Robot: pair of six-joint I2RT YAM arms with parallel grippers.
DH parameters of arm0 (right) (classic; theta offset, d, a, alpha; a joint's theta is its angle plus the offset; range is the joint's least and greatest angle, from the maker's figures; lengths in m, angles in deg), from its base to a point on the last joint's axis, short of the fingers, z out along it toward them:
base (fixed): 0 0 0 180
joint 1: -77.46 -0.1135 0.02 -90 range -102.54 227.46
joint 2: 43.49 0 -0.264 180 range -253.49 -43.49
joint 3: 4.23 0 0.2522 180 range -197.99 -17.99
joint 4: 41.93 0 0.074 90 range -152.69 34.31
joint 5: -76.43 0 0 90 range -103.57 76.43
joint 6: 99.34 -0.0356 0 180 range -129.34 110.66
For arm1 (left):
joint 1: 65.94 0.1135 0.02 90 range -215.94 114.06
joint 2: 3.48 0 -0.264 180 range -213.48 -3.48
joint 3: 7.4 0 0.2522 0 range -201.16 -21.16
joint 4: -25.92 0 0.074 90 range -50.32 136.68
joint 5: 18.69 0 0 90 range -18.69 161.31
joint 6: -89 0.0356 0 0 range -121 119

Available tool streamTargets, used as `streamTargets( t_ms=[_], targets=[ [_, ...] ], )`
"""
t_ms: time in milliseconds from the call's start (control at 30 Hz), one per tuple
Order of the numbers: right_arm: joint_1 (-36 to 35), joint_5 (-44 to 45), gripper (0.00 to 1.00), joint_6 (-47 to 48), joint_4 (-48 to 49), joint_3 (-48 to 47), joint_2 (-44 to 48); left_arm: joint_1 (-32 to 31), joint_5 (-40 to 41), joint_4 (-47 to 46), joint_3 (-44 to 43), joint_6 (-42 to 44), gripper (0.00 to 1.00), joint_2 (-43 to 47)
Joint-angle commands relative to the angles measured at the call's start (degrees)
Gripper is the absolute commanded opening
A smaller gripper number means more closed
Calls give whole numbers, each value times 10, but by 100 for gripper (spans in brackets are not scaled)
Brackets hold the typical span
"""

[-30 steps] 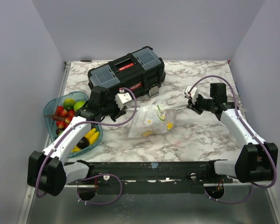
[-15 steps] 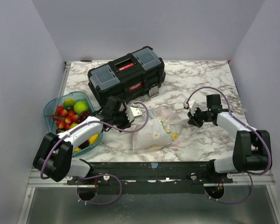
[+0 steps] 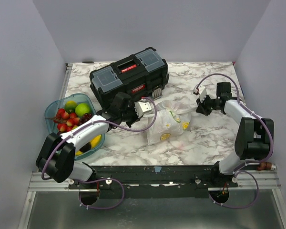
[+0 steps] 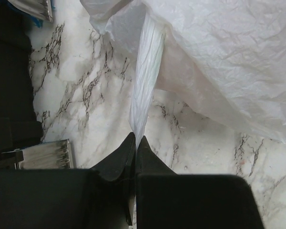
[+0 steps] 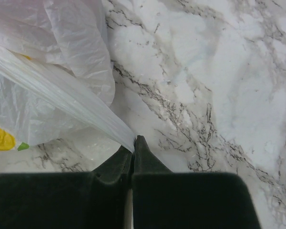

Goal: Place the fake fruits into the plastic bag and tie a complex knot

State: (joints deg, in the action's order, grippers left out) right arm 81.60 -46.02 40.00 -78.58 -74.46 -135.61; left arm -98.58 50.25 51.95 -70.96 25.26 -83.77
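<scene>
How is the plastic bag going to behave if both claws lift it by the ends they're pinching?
Probably floppy: the plastic bag is thin and crinkled, its pinched ends drawn into strips at the left claw and right claw. The empty middle would likely sag low and shift.

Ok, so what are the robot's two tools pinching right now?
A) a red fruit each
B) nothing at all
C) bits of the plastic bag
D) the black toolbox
C: in the wrist views the left tool and the right tool are each shut on a stretched strip of the plastic bag.
</scene>
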Motion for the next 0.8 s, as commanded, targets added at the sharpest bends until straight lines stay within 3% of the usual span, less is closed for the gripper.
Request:
streamTargets(
  t_ms=[0, 167, 300, 367, 567, 767],
  targets=[
    [34, 34, 1, 16, -59, -3, 22, 21, 32, 92, 6, -30, 0, 33],
    [22, -11, 1, -54, -76, -20, 80, 22, 0, 132, -63, -69, 0, 51],
    [26, -18, 1, -129, -80, -124, 95, 37, -51, 197, -164, -96, 0, 65],
    [30, -30, 1, -151, -80, -169, 98, 49, -58, 185, -189, -109, 0, 88],
    [33, -76, 1, -202, -81, -240, 81, 53, -32, 196, -207, -53, 0, 95],
    [32, -79, 1, -198, -66, -209, 51, 45, -25, 157, -159, -49, 0, 74]
  ],
)
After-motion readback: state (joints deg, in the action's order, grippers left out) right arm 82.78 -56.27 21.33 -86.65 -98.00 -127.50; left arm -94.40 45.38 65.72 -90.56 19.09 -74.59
